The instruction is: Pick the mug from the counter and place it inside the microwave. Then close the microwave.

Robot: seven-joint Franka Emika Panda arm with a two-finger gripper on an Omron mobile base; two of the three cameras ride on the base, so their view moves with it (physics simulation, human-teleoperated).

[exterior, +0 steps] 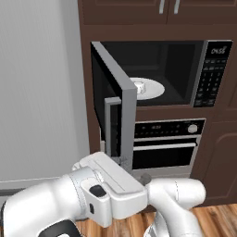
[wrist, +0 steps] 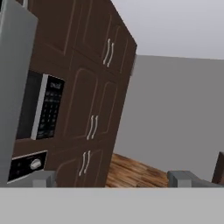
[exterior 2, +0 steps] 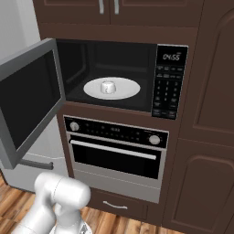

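mug (exterior 2: 108,87): small, white, upright on the white turntable (exterior 2: 125,90) inside the microwave (exterior 2: 171,82)
microwave door (exterior 2: 28,99): swung wide open to the left, handle (exterior: 110,125) facing the arm
gripper (wrist: 113,178): fingers spread wide apart, nothing between them, beside the door's edge
oven (exterior 2: 116,148): directly below the microwave, shut

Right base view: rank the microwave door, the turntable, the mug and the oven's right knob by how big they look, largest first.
1. microwave door, though it swings nearest the camera, which inflates it
2. turntable
3. and 4. mug and oven's right knob: too alike to rank
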